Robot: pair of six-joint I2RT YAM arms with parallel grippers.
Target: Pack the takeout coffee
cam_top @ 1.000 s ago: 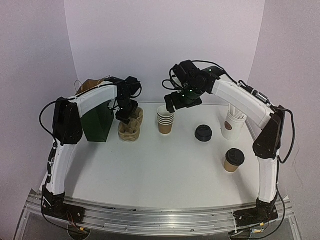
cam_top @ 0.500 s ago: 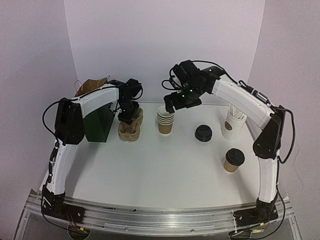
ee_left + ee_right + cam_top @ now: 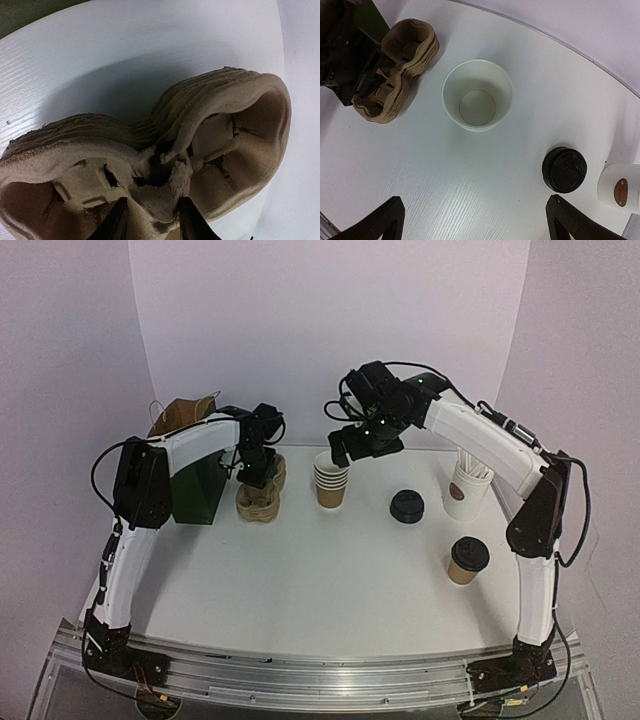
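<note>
The takeout coffee (image 3: 467, 560), a brown cup with a black dome lid, stands alone at the right front of the table. My left gripper (image 3: 258, 472) is down on a stack of brown pulp cup carriers (image 3: 261, 495). In the left wrist view its fingers (image 3: 118, 224) pinch the centre ridge of the top carrier (image 3: 172, 182). My right gripper (image 3: 345, 448) hovers open and empty above the stack of lidless brown cups (image 3: 331, 482). In the right wrist view it (image 3: 475, 200) is wide open, with the cups (image 3: 477, 95) ahead of it.
A green bag (image 3: 196, 485) with a brown inside stands left of the carriers. A stack of black lids (image 3: 407, 506) and a white cup of wrapped sticks (image 3: 466, 488) stand at the right, also in the right wrist view (image 3: 564, 169).
My left gripper has moved a little down onto the carrier stack, and its elbow has swung. The right arm and the coffee have not moved.
</note>
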